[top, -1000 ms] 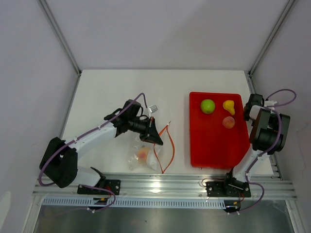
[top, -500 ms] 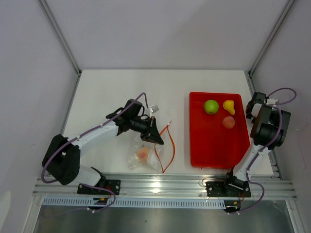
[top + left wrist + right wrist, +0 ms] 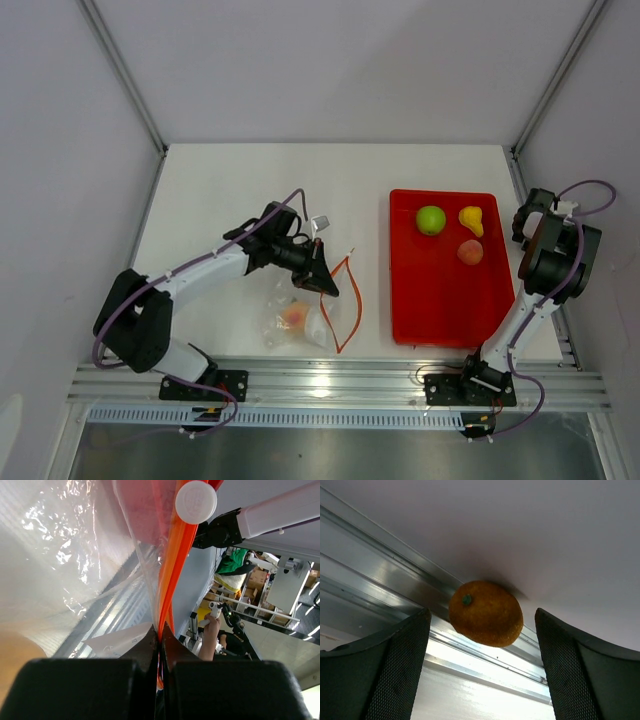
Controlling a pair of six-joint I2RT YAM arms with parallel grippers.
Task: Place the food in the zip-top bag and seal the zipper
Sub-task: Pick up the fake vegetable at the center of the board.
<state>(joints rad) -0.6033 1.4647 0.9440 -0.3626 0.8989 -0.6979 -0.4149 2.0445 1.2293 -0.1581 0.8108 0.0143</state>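
Note:
My left gripper (image 3: 327, 282) is shut on the orange-red zipper (image 3: 347, 300) of the clear zip-top bag (image 3: 285, 325), which lies crumpled near the front rail. In the left wrist view the zipper (image 3: 172, 560) runs up from my pinched fingertips (image 3: 161, 631). One pinkish-orange piece of food (image 3: 293, 316) sits inside the bag. A green apple (image 3: 431, 219), a yellow pear (image 3: 471, 220) and a pink-orange piece (image 3: 470, 252) lie on the red tray (image 3: 440, 310). My right gripper (image 3: 481, 614) is open, with an orange fruit (image 3: 486, 614) between its fingers, untouched by either, beside the aluminium rail.
The right arm (image 3: 550, 255) stands at the table's right edge, past the tray and close to the side wall. It hides the orange fruit from the top view. An aluminium rail (image 3: 340, 385) runs along the front.
My right gripper has opened wider and the right arm has drawn back toward the right wall. The left gripper has shifted slightly right with the zipper.

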